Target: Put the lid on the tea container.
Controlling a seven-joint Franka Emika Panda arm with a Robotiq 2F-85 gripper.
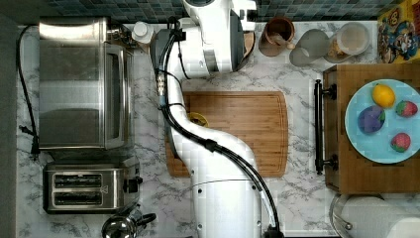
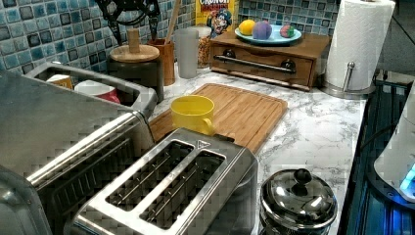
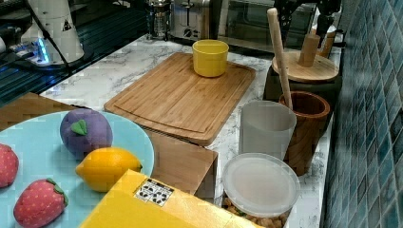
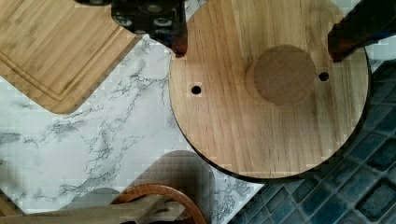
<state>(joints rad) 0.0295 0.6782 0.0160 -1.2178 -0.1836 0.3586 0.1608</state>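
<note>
Your tool (image 4: 254, 49) hangs open above the wooden lid (image 4: 271, 88), which sits on the tea container (image 2: 139, 73); the cereal box (image 2: 215, 14) reads "CRUNCH".

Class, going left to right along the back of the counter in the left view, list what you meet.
Tea container with its wooden lid → wooden cup → clear tumbler → wooden box carrying the fruit plate → paper towel roll.

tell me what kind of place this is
Most likely a kitchen counter, perhaps a mock-up for robot work. A toaster and toaster oven stand on a marble-look countertop, with a wooden cutting board and blue tiled backsplash.
</note>
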